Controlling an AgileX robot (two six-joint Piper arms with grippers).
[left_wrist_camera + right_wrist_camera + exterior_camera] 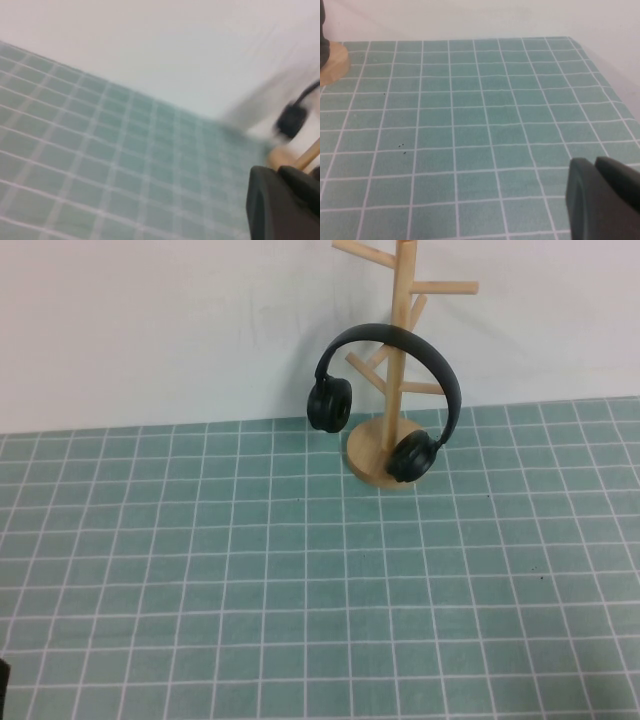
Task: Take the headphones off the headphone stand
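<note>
The black headphones (388, 390) hang by their headband on the light wooden stand (400, 330) at the back of the table. One ear cup hangs left of the post and the other rests low by the round base (372, 455). My left gripper (277, 172) shows only in the left wrist view, shut and empty, far from the stand; an ear cup (291, 119) and a piece of the stand (307, 156) show blurred beyond it. My right gripper (595, 162) is shut and empty above the mat, with the stand's base (332, 62) at the far edge of its view.
A green mat with a white grid (300, 580) covers the table. A white wall (150, 330) rises right behind the stand. The mat's far edge and corner (570, 40) show in the right wrist view. A dark part sits at the high view's lower left corner (3, 680).
</note>
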